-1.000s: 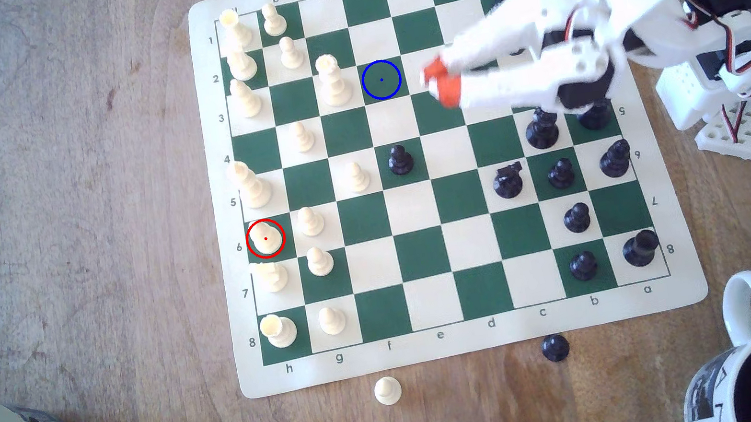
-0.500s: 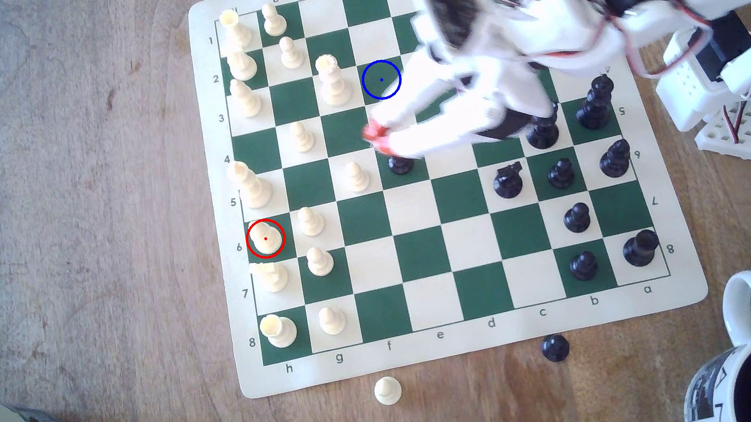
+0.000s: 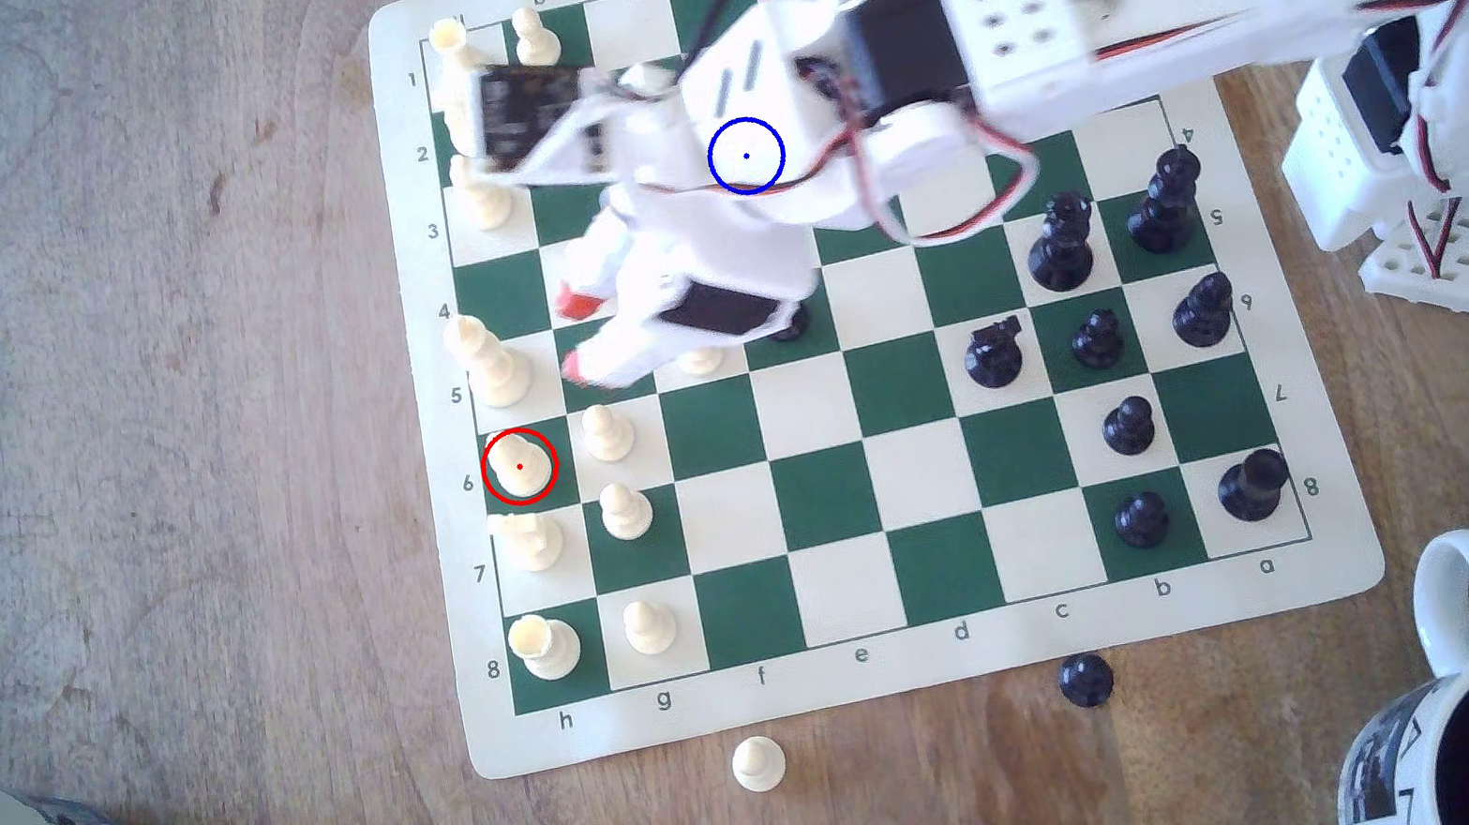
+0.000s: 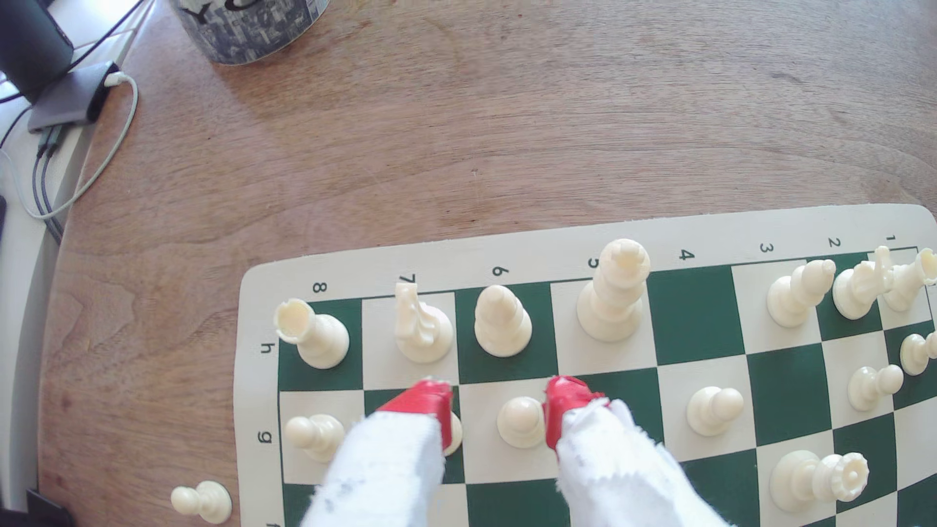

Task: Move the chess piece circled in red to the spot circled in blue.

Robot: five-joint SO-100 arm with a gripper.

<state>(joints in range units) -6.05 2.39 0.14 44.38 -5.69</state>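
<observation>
In the exterior view, your gripper (image 3: 571,336) hangs over the chess mat (image 3: 940,660) with its two red tips spread apart and nothing between them. The cream bishop (image 3: 519,465) you want stands inside the red ring at the mat's edge, on the square by the number 6, a little past the tips. A cream pawn (image 3: 607,431) stands just beside the bishop, and a tall cream king (image 3: 488,359) stands on the next square along the edge. The blue-ringed square (image 3: 746,156) is well away from the bishop, and the arm hides it right now. In the wrist view, the bishop (image 4: 502,320) stands upright just ahead of the open gripper (image 4: 499,400), almost in line with the gap. The pawn (image 4: 522,419) sits between the red fingertips (image 4: 565,400), close to one. The knight (image 4: 421,327) and king (image 4: 614,294) stand on either side of the bishop. Pass over the pawn without bumping it. Then keep the tips wide, come down around the bishop, and squeeze it low on its body.
</observation>
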